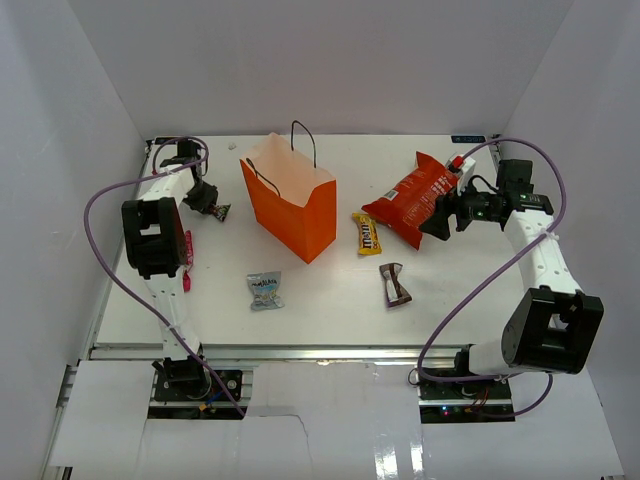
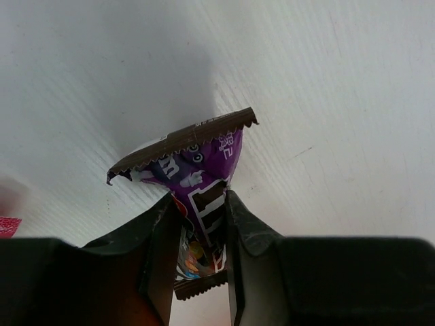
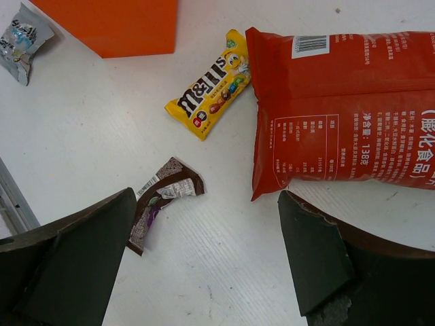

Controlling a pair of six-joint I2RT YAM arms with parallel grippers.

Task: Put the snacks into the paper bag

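Note:
The orange paper bag (image 1: 290, 205) stands upright at the back centre, open at the top. My left gripper (image 1: 207, 199) is to its left, shut on a small purple-and-brown candy packet (image 2: 204, 176) that sticks out past the fingertips. My right gripper (image 1: 440, 217) is open at the near edge of the red chip bag (image 1: 415, 198), which also shows in the right wrist view (image 3: 346, 115). The yellow candy packet (image 1: 368, 233), brown-white wrapper (image 1: 394, 284) and pale-blue packet (image 1: 265, 290) lie on the table. A pink wrapper (image 1: 187, 247) is partly hidden by the left arm.
White walls close in the table on the left, back and right. A metal rail (image 1: 300, 352) runs along the near edge. The right wrist view shows the orange bag's base (image 3: 115, 24) beyond the yellow packet (image 3: 211, 85) and the brown-white wrapper (image 3: 160, 200).

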